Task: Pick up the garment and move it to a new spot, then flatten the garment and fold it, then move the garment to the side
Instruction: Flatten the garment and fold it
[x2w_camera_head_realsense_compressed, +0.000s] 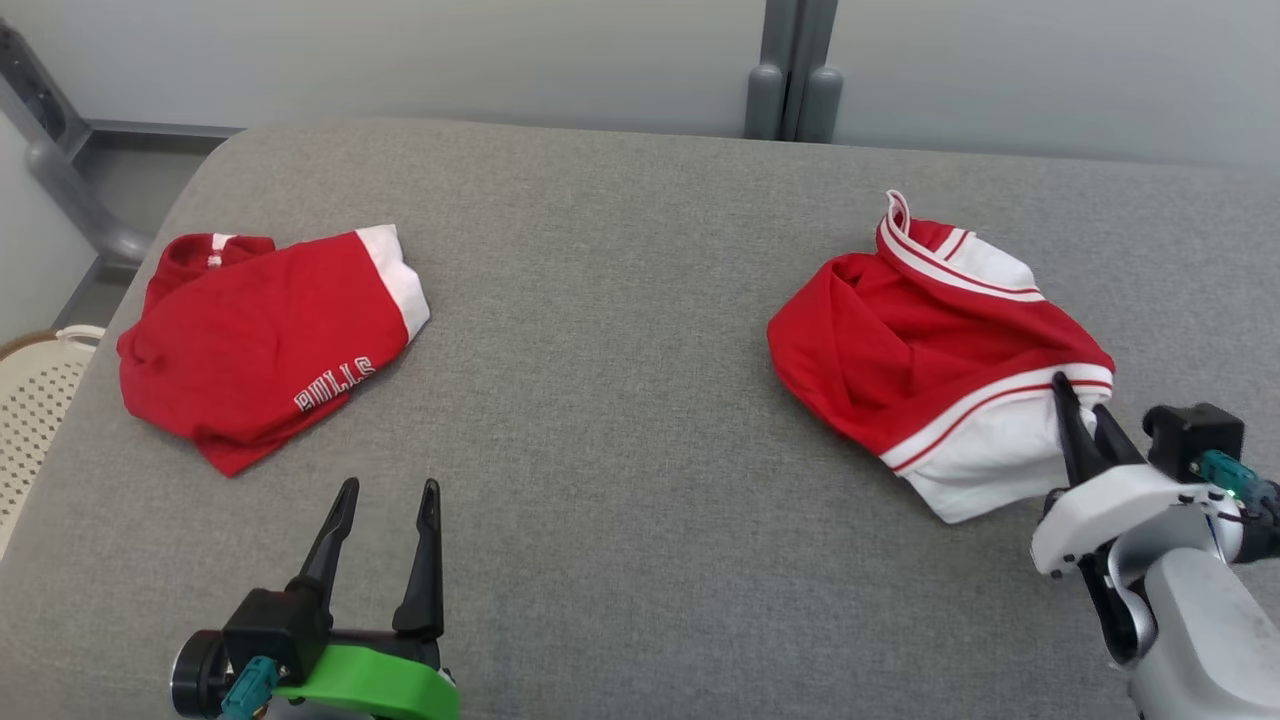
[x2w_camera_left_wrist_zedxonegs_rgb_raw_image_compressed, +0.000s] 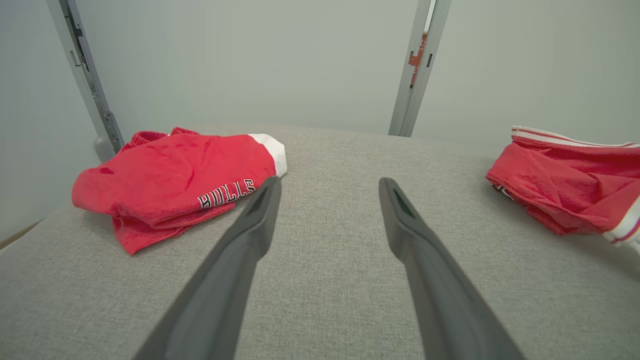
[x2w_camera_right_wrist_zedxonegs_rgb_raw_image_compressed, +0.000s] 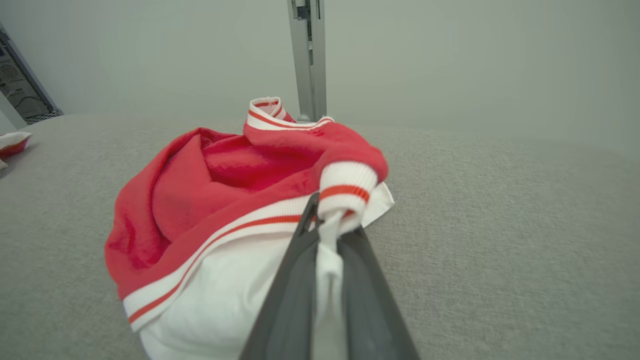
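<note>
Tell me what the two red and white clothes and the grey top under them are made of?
The crumpled red and white garment looks like soft matte knit cloth: it slumps in folds, with ribbed striped trim. The red garment lettered BULLS looks the same, perhaps sports jersey. The grey surface seems woven fabric: a fine speckled weave shows.

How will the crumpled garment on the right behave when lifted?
Probably floppy: the garment lies in soft folds, so it should drape and unfurl. The right gripper pinches only a white edge, so cloth may slip.
</note>
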